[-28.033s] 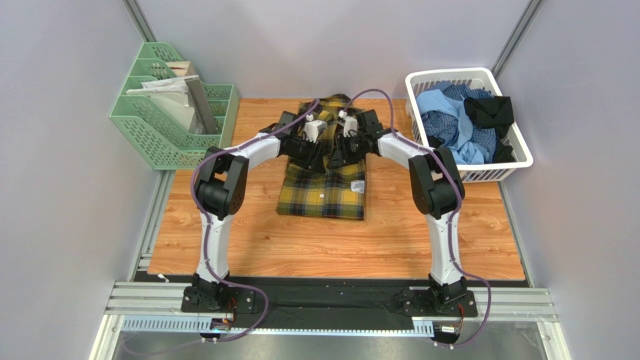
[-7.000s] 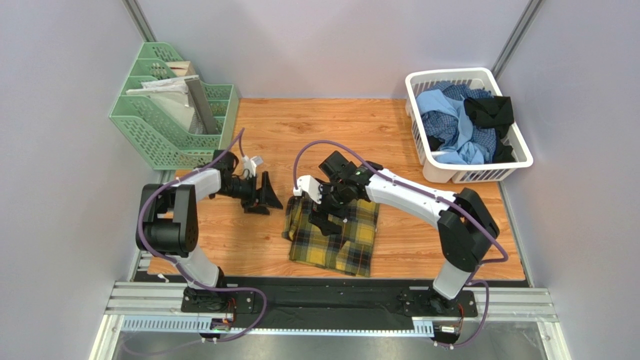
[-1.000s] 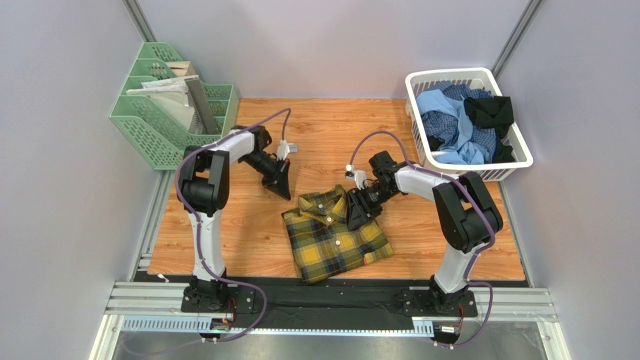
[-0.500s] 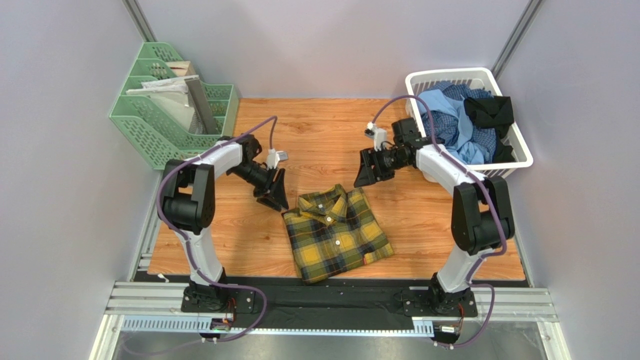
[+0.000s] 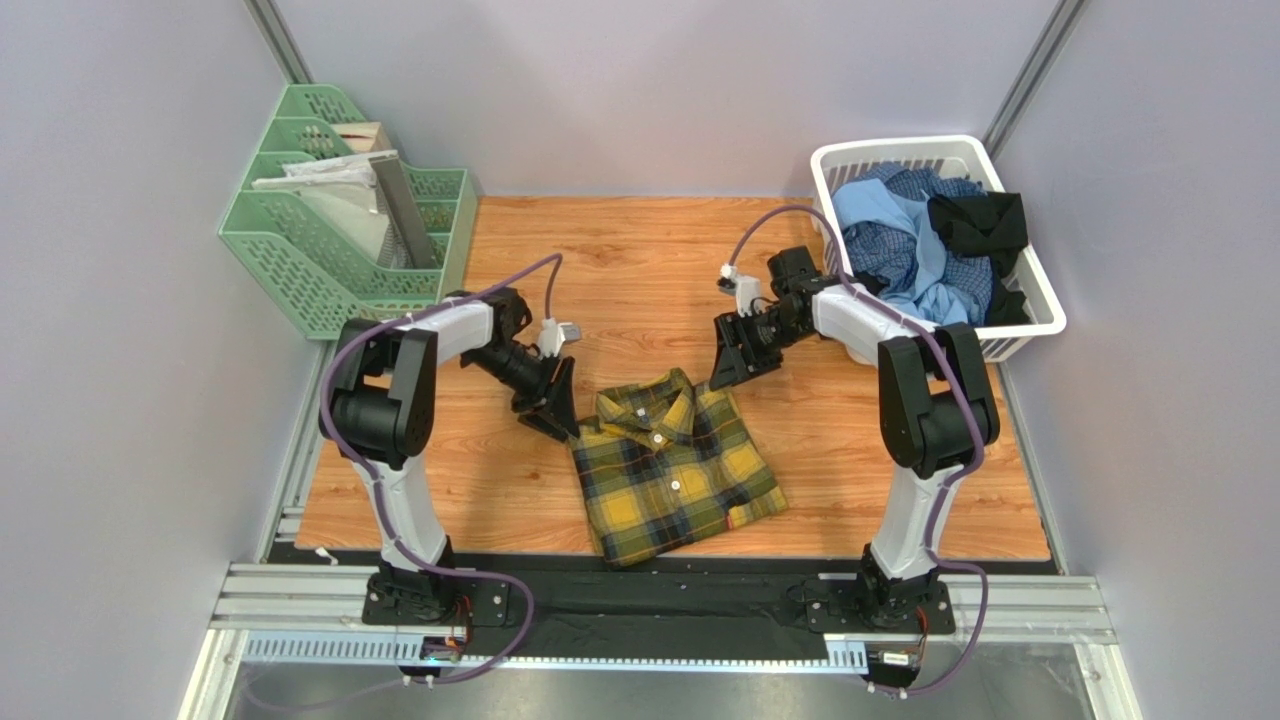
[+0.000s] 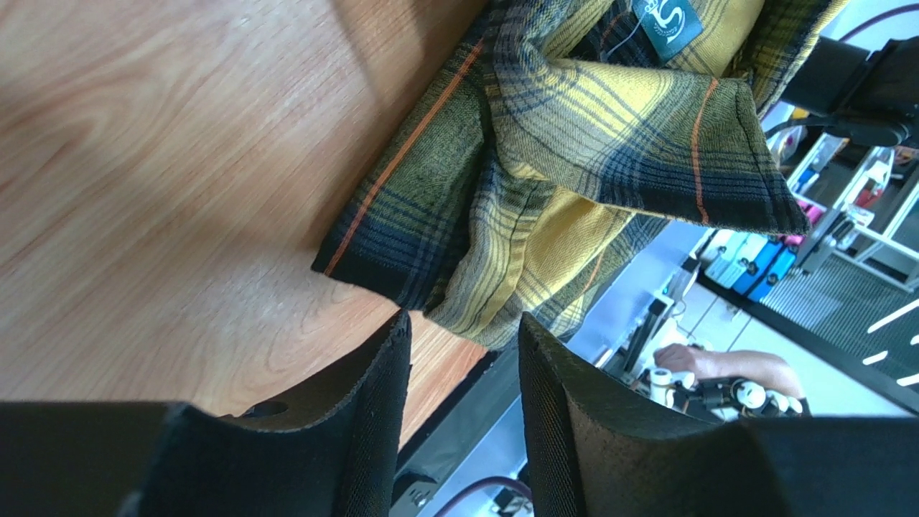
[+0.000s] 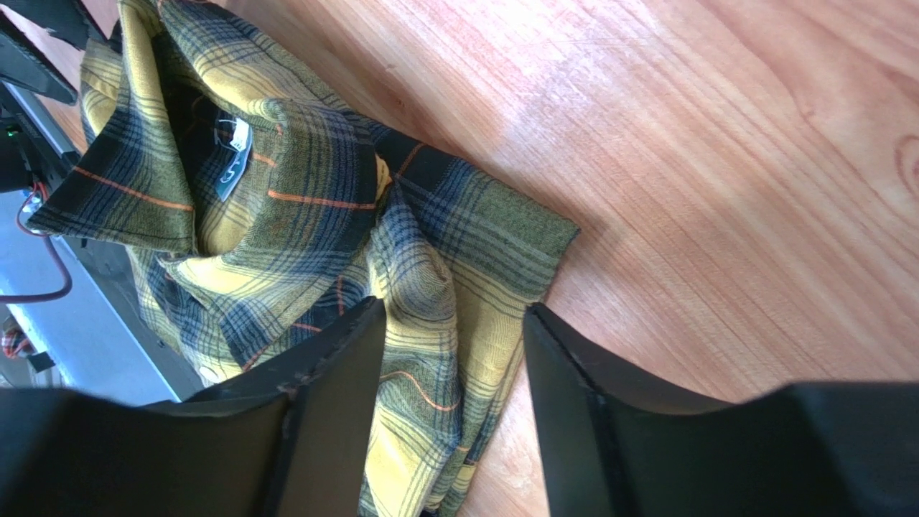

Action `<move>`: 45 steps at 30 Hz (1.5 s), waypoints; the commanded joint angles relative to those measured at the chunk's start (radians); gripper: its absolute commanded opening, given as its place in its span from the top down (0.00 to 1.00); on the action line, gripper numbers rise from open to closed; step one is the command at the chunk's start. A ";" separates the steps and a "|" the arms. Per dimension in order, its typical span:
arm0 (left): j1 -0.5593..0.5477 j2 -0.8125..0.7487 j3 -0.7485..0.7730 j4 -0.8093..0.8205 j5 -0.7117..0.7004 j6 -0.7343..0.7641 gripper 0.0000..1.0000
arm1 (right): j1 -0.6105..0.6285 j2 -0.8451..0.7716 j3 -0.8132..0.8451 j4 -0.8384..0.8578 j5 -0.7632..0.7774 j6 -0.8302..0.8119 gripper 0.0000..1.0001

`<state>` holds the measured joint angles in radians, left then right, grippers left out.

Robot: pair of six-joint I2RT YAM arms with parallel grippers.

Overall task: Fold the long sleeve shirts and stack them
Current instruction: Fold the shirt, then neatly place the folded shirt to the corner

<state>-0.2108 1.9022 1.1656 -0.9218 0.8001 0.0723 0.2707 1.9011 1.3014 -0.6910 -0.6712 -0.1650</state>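
1. Here, from the top camera, you see the folded plaid shirt [image 5: 673, 468] on the near middle of the table [image 5: 631, 255], collar toward the far side, its long axis running from collar to the near edge at a slight skew. Your left gripper [image 5: 559, 408] sits just beside the far-left corner and your right gripper [image 5: 732, 365] just beyond the far-right corner. More shirts [image 5: 902, 248] fill the basket [image 5: 902, 146] at far right, and the right arm is the nearer one to it.
2. At the left wrist, the left gripper [image 6: 464, 323] has its fingers parted and bare. The plaid shirt [image 6: 604, 119] lies just ahead of the tips, one folded corner pointing at them.
3. At the right wrist, the right gripper [image 7: 453, 312] is likewise spread, with nothing pinched. The plaid shirt [image 7: 291, 183] lies just ahead, collar off to one side. If you are squaring up this fold, both arms look about equally placed for it.
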 commanded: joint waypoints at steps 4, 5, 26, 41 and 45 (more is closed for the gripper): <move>-0.015 0.015 0.054 0.015 0.045 -0.009 0.54 | 0.012 0.019 0.032 0.008 -0.050 -0.019 0.53; -0.015 0.006 0.052 0.015 0.042 -0.011 0.55 | 0.010 0.021 0.033 0.010 -0.054 -0.019 0.57; 0.039 0.006 0.129 0.000 -0.116 0.030 1.00 | -0.028 0.027 0.073 0.005 0.024 0.002 1.00; 0.053 0.140 0.390 0.081 -0.276 0.049 0.95 | -0.036 0.050 0.180 0.067 0.130 0.098 0.65; 0.070 0.001 0.338 0.101 -0.249 0.076 0.51 | -0.033 -0.083 0.154 0.021 0.139 0.045 0.34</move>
<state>-0.1635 2.0396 1.5166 -0.8558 0.5552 0.1062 0.2413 1.9766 1.4429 -0.6506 -0.5655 -0.0834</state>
